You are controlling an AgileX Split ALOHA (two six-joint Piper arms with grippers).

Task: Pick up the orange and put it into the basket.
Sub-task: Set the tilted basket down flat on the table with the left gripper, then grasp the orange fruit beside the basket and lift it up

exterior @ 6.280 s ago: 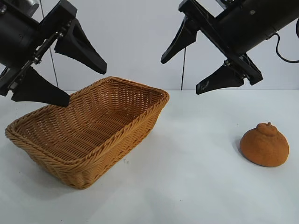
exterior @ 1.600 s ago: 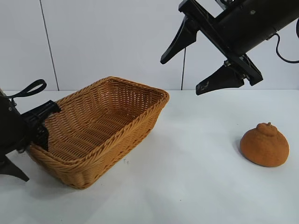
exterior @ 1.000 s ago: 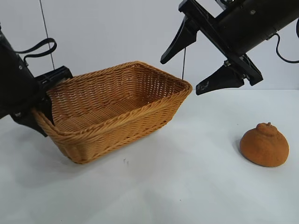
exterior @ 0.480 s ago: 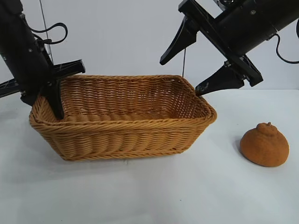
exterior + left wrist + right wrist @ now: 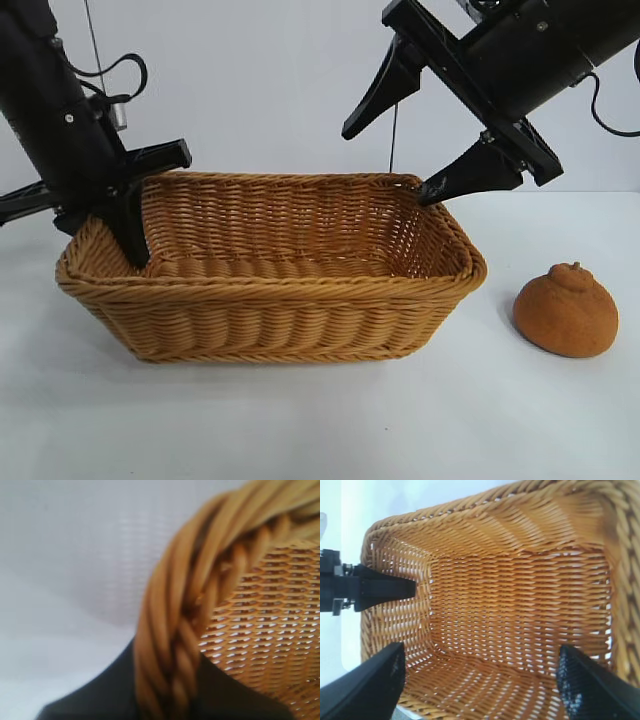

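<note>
My left pincer (image 5: 125, 225) was clamped on the braided rim of the basket (image 5: 300, 310) at its left end, one finger inside the wall and one outside. In the moments before, I had swung the basket round from a slanted lie to broadside and carried it rightward, so its right end now lay near the orange (image 5: 566, 310). That shortened the trip the fruit would need, as I judged it. My right pincer (image 5: 418, 128) hung with fingers spread wide and holding nothing, high over the basket's right end, where it had stayed throughout. The orange sat untouched on the white worktop (image 5: 400, 430), just beside the basket but apart from it. Nothing lay between them; only the basket's flaring wall must be cleared.
</note>
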